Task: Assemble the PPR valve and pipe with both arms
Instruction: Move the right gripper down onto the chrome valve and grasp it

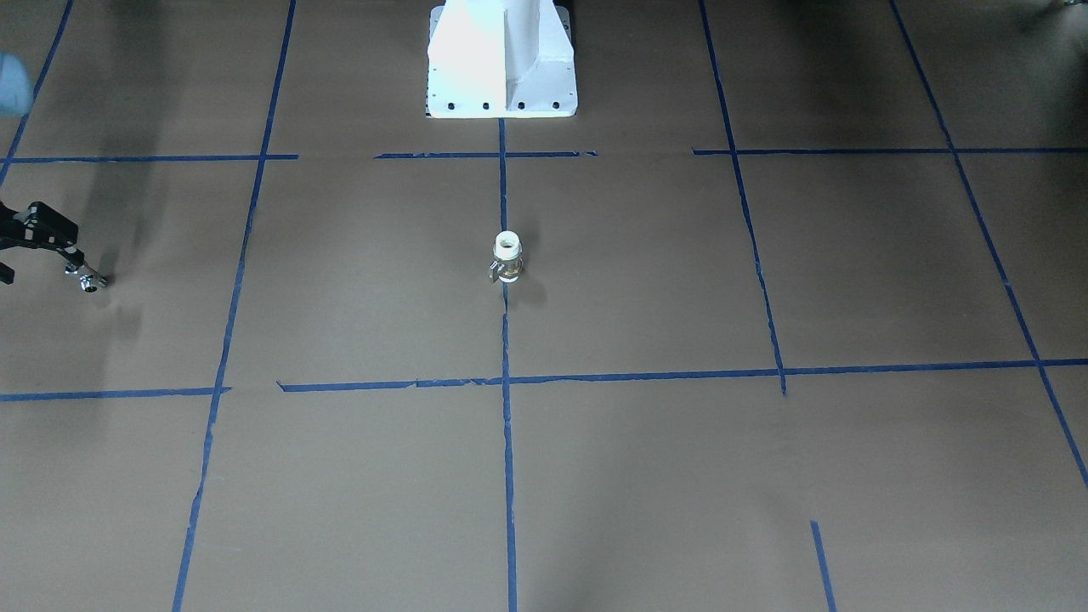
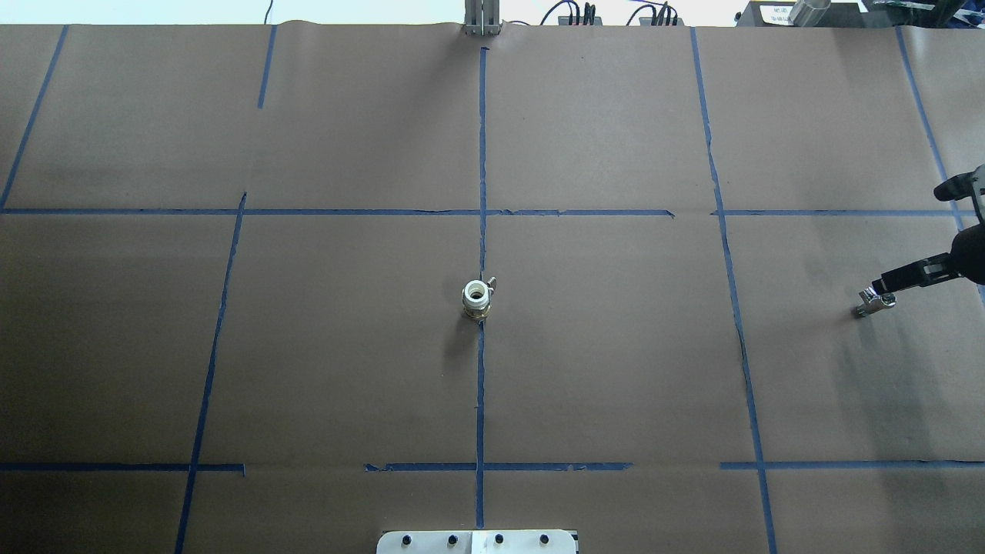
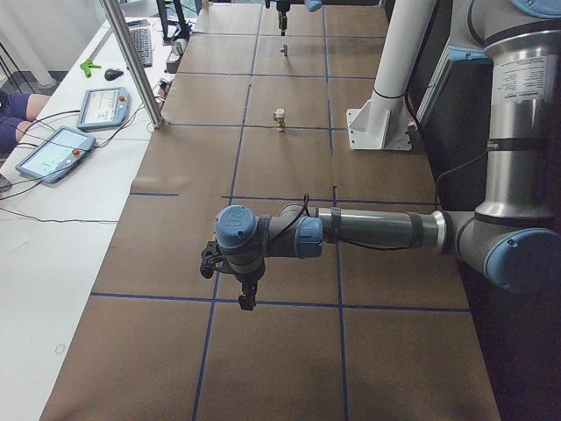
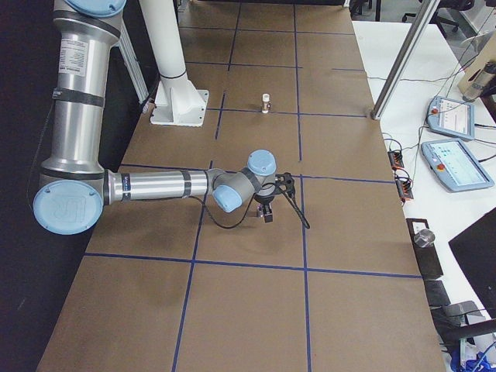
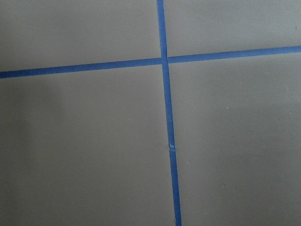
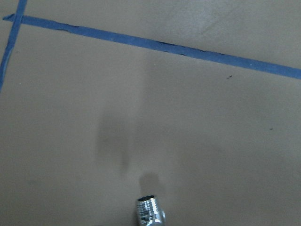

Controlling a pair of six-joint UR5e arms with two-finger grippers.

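The PPR valve (image 1: 507, 257) stands upright on the middle of the brown table, white collar up, grey lever to its side; it also shows in the overhead view (image 2: 477, 297). My right gripper (image 2: 885, 291) is at the table's far right, open above the chrome pipe (image 2: 874, 301), which lies on the surface. The pipe shows in the front view (image 1: 87, 279) and at the bottom edge of the right wrist view (image 6: 150, 211). My left gripper (image 3: 245, 294) hangs over the table far from the valve and shows only in the left side view; I cannot tell whether it is open or shut.
The white pedestal (image 1: 501, 59) stands at the robot's side behind the valve. Blue tape lines (image 2: 481, 154) divide the table into squares. A metal post (image 3: 131, 61) and control tablets (image 3: 54, 151) are on the operators' side.
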